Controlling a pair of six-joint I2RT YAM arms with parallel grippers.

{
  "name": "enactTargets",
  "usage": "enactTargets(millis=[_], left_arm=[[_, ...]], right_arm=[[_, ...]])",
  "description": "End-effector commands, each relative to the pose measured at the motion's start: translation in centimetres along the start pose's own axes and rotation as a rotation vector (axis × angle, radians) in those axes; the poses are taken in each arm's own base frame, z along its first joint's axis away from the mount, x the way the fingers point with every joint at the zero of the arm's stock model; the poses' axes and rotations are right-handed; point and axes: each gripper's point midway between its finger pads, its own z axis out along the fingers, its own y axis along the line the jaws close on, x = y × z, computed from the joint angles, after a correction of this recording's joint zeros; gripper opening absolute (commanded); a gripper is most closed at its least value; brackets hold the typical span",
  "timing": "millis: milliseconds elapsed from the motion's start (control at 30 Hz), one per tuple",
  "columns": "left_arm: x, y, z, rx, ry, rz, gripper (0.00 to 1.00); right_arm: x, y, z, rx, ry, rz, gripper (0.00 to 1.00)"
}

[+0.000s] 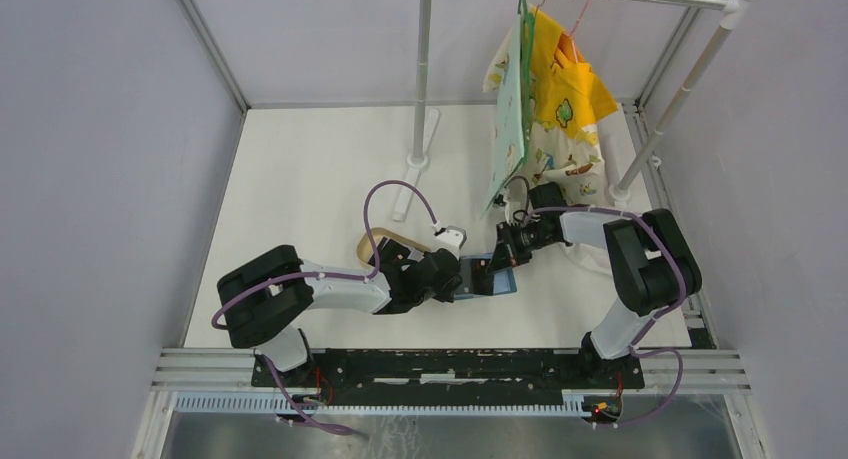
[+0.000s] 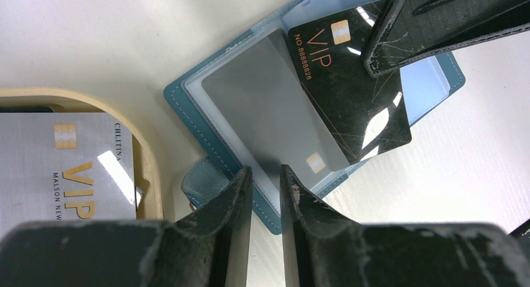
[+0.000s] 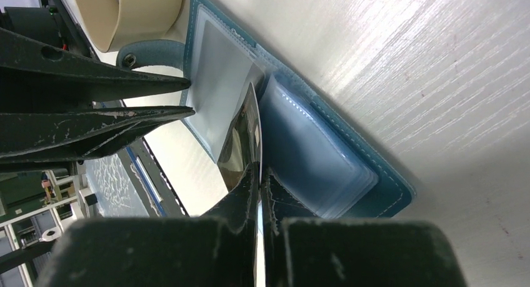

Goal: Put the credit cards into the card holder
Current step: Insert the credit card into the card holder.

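Note:
The teal-blue card holder (image 2: 187, 105) lies open on the white table, its clear sleeves facing up; it also shows in the top view (image 1: 503, 283) and the right wrist view (image 3: 375, 174). My left gripper (image 2: 265, 177) is closed to a narrow gap on the holder's near edge, beside the snap strap (image 2: 203, 181). My right gripper (image 3: 260, 171) is shut on a black VIP credit card (image 2: 350, 105), held on edge with its far corner still out above the clear sleeves. A silver VIP card (image 2: 62, 168) lies in the tan tray (image 2: 150, 149).
The tan oval tray (image 1: 375, 244) sits just left of the holder, touching my left arm's side. A clothes rack post (image 1: 420, 79) and hanging yellow and patterned cloths (image 1: 560, 99) stand at the back right, close behind my right arm.

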Motion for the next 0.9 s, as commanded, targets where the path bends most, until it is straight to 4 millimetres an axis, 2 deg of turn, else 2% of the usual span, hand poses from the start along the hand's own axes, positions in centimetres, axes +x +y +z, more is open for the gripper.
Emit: enactTargets(millis=[0,400,667,867], left_arm=[[1.1,0.3,0.4,-0.013,0.034,0.009,0.29],[0.8,0.0,0.7,-0.008,0.032,0.020,0.29],[0.5,-0.1,0.5,-0.006,0.023,0.025,0.29],[0.5,0.1,0.5,-0.009,0.023,0.030,0.29]], right_arm=[[0.6,-1.8,0.5,0.094,0.058,0.008,0.03],[1.1,-2.5,0.5,0.102,0.145,0.027,0.04],[1.9,-3.8,0.4,0.151,0.218,0.065,0.03],[1.6,-4.1,0.4,0.169,0.233,0.078,0.03]])
